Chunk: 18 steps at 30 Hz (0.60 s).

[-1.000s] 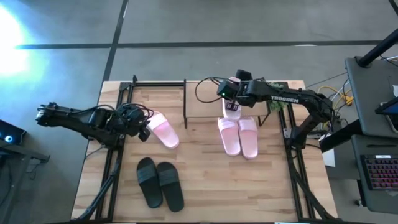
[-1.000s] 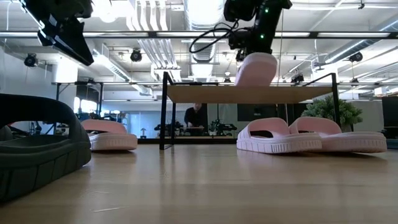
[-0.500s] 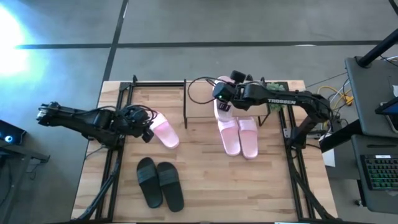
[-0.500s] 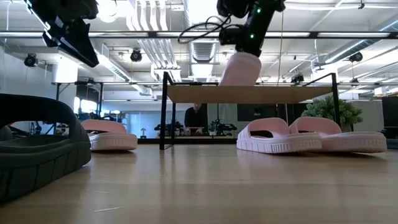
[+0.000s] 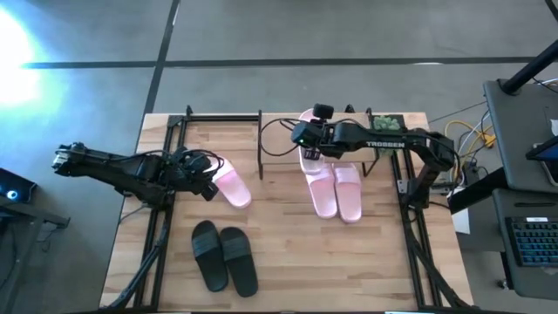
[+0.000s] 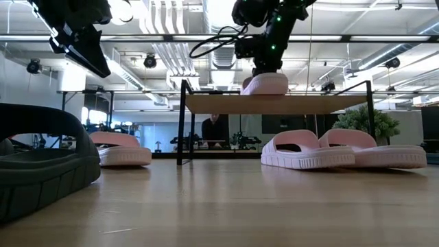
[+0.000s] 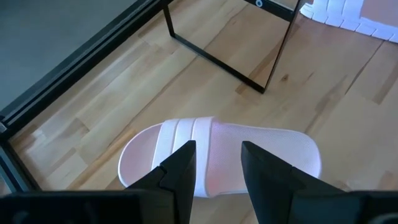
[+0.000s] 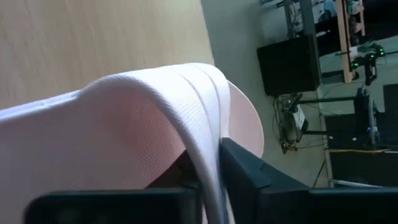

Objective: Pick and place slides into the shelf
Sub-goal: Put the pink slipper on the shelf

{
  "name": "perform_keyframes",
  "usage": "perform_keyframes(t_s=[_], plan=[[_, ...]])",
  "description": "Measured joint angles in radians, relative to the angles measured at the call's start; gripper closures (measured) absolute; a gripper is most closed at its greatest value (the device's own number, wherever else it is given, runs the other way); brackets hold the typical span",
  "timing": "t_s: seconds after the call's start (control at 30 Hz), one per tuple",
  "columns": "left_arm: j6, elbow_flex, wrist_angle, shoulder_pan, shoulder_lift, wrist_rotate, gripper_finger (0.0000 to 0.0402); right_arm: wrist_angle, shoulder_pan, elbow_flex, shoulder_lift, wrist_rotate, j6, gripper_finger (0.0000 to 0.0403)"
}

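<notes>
1. The right tool (image 6: pixel 264 68) is clamped on the strap of a pink slide (image 6: pixel 265 84), which sits flat on the top board of the shelf (image 6: pixel 329 103). The right wrist view shows a finger (image 8: pixel 245 180) pressed against the strap, so the slide is not let go yet.
2. The left tool (image 7: pixel 214 165) hovers with its fingers spread above a single pink slide (image 7: pixel 224 158) lying on the wooden surface (image 5: pixel 288 253), beside the shelf's leg.
3. A pink pair (image 5: pixel 336 190) lies on the surface in front of the shelf, and a black pair (image 5: pixel 225 255) lies near the front edge.
4. The slides look like moulded foam: probably light, a little springy, with a matte skin that should not slip much.
5. The wide strap is the sensible place to take hold, one finger under it and one over. The sole is likely too broad to pinch.
</notes>
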Motion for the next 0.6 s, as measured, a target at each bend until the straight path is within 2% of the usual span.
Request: perform_keyframes(t_s=[0.3,0.6], plan=[[0.000,0.000,0.000,0.000,0.000,0.001,0.0288,-0.107,0.006,0.000,-0.011,-0.024,0.060,0.0250],[-0.025,0.000,0.001,0.000,0.000,0.004,0.0288,-0.250,0.053,0.005,-0.074,-0.032,0.133,0.0225]])
